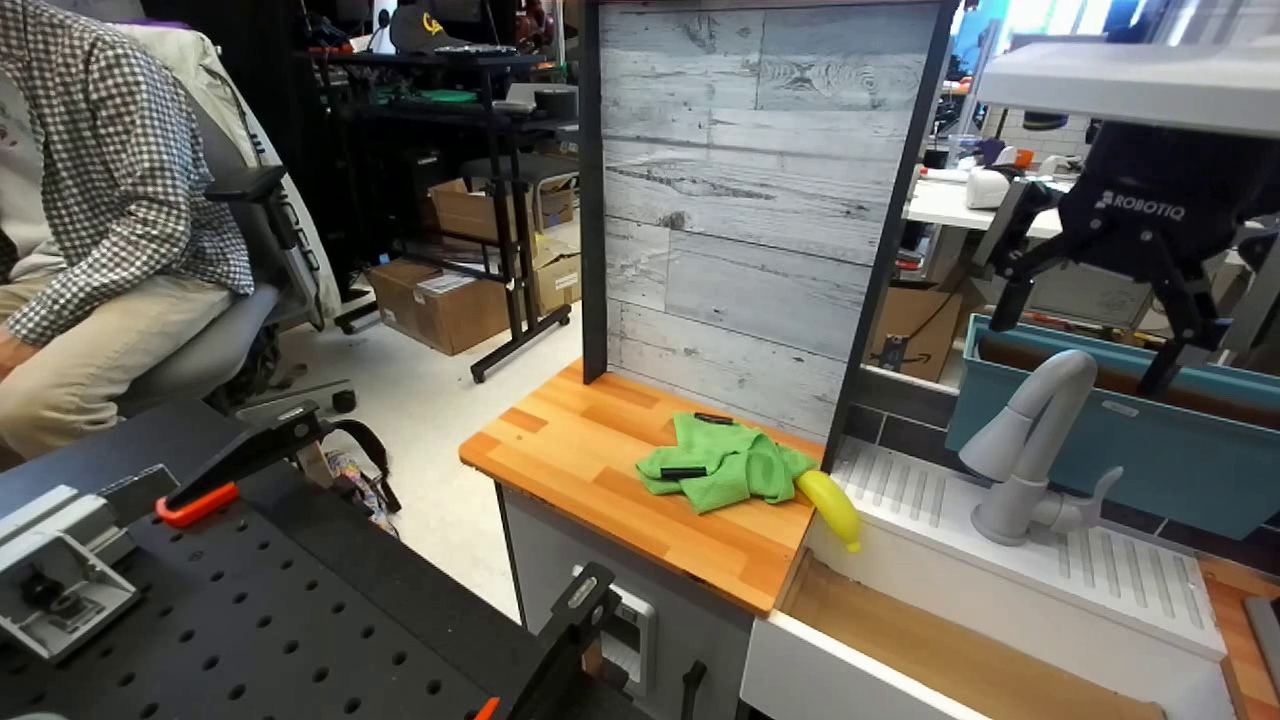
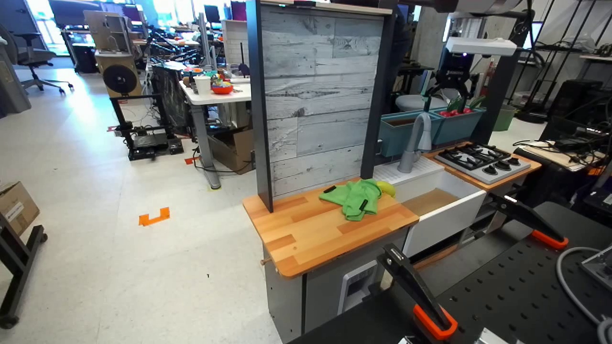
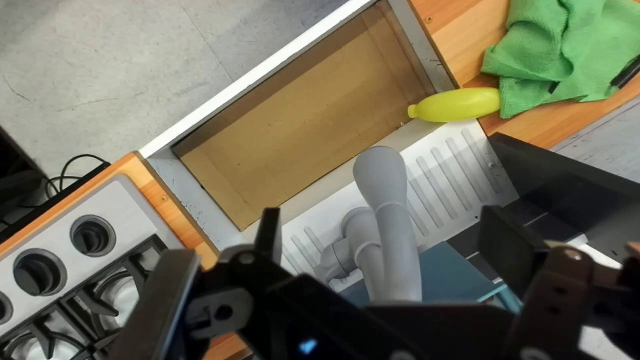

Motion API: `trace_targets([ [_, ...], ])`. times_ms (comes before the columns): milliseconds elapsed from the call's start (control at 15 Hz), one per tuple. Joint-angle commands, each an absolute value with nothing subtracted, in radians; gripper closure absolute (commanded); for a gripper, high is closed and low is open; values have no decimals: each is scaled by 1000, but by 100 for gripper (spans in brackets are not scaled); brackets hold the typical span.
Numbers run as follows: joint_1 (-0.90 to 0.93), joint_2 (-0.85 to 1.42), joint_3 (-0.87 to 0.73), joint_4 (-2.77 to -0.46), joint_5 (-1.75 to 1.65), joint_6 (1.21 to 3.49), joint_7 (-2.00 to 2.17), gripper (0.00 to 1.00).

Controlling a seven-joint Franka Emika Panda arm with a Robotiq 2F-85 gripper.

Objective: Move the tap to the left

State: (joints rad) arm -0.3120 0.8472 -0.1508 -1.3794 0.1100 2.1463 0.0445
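Off-centre descent is the main risk

The gripper gapes wide, holding nothing, above the tap; height gap unclear. If it comes down off-centre, a fingertip could land on the arch, or clip the teal planter just behind. A shallow pinch could slide off the rounded spout. Tap: light grey, matte, thick arch, flared head, side lever; stands on the white ridged ledge behind the sink.
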Motion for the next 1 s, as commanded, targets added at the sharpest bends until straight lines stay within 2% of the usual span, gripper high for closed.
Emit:
trace_targets([
  [0,-341,940,-130,-1260,130,2123,25,0],
  [200,-344,983,-130,-1223,126,2134,25,0],
  [267,-346,994,-129,-1213,124,2136,22,17],
  [333,-344,1006,-131,-1201,119,2135,21,26],
  [933,-346,1051,-108,-1138,137,2123,39,94],
])
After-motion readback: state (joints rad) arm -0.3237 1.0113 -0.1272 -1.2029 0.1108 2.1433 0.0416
